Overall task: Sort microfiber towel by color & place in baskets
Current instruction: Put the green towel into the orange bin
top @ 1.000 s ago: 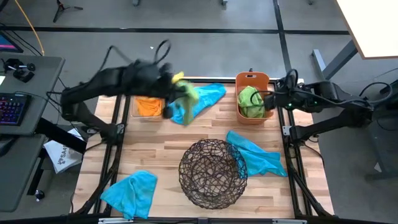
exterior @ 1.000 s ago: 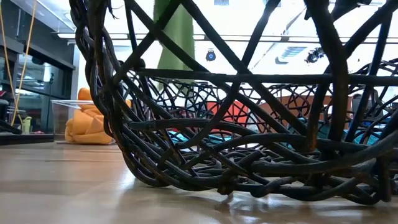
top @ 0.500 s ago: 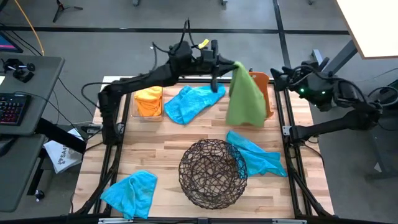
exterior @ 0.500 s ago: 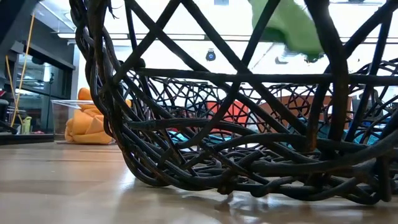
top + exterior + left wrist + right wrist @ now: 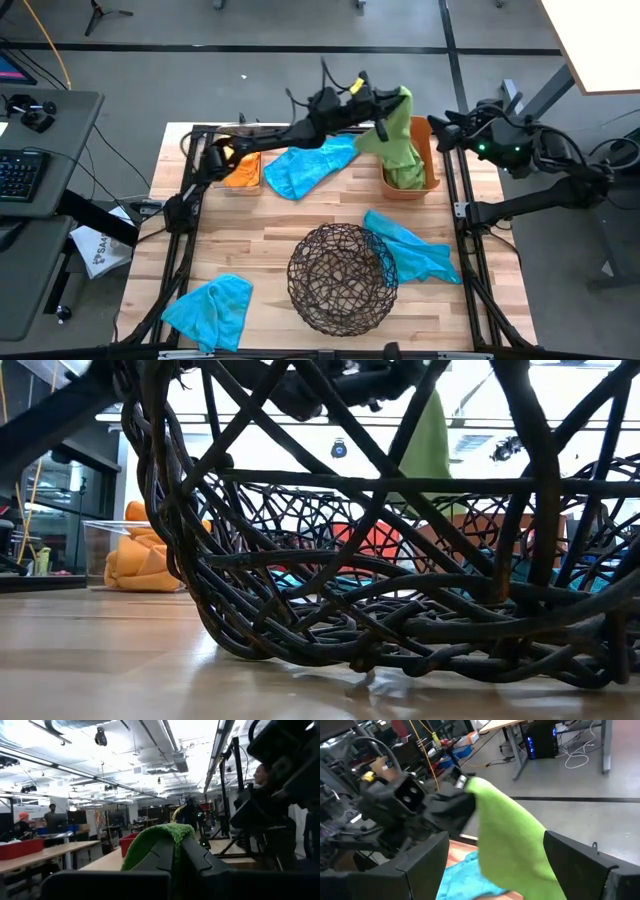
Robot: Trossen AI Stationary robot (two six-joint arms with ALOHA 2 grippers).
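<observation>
My left gripper reaches along the far edge and stands above the salmon-orange bin, shut on a lime green towel that also shows in the low view and the left wrist view. My right gripper waits open just right of that bin, its fingers wide apart. An orange towel sits in the clear bin. Turquoise towels lie flat at far centre, right of the wire bowl and at the near left corner. My left gripper pinches the green towel at its top edge between its two fingers, reaching level from the table's left. The towel hangs below the fingers, and its lower part is above the salmon-orange bin, where another green towel lies. One layer or several, I cannot tell.
The round dark wire-mesh bowl stands near centre and fills the low view. Metal frame rails run along the table's left and right sides. Bare wood lies between the bowl and the near left turquoise towel.
My left gripper has swung from beside the clear bin toward the table's right, carrying the green towel lifted clear, and now holds it over the salmon-orange bin with its lower part hanging above it. My right gripper has risen and stayed just right of the bin.
</observation>
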